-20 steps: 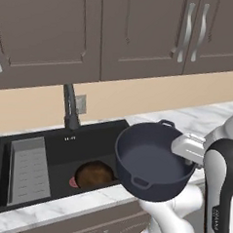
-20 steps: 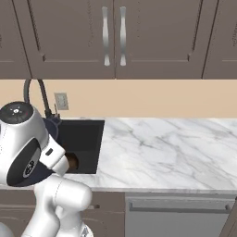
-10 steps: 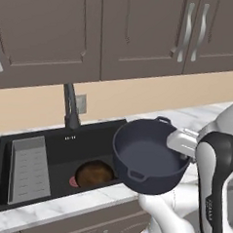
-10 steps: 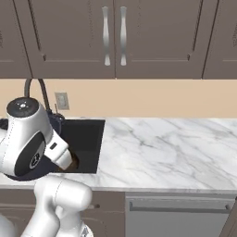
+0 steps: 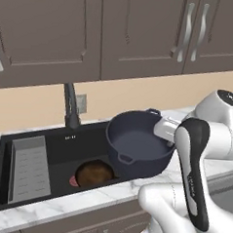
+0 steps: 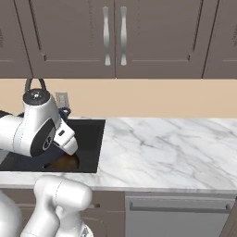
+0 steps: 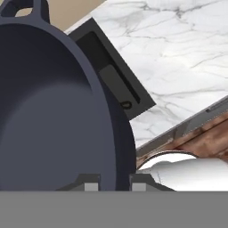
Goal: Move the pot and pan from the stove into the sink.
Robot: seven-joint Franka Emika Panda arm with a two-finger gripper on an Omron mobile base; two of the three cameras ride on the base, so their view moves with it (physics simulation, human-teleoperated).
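Between the gripper [image 7: 113,183] fingertips, clamping the pot [image 5: 138,146] rim, holding it tilted above the sink [image 5: 58,149], pan [image 5: 94,174] lying below.

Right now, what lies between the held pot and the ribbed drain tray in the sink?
In the left base view, the pan lies on the sink floor between the pot and the drain tray; otherwise bare basin.

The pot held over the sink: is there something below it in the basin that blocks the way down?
Partly. The pan already lies on the sink floor, below the left edge of the pot. The basin floor to the pan's right appears free.
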